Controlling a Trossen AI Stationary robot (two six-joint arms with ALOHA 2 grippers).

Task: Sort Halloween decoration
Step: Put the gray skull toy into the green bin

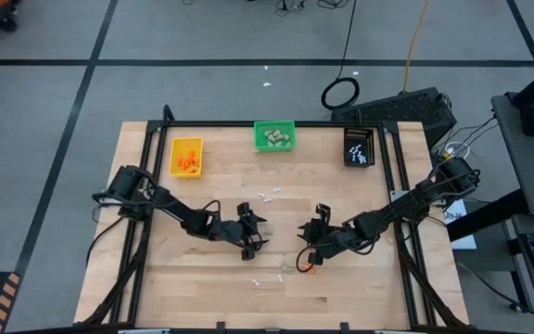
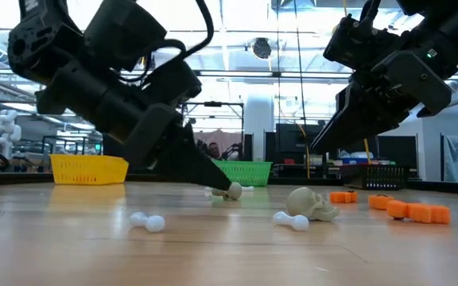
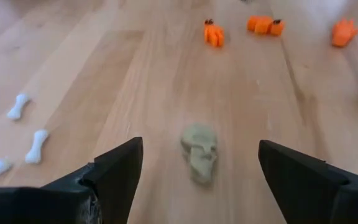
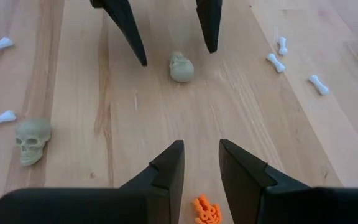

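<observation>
Wooden table (image 1: pixel 202 288), beige skull (image 3: pixel 200 152) lying between left gripper (image 3: pixel 197 171) jaws spread wide, untouched

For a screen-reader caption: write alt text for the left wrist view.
The left end effector, fingers spread wide, hovers over a beige skull lying on the wooden table between them. Three white bones lie off to one side, and orange pumpkin pieces are scattered farther ahead.
</observation>
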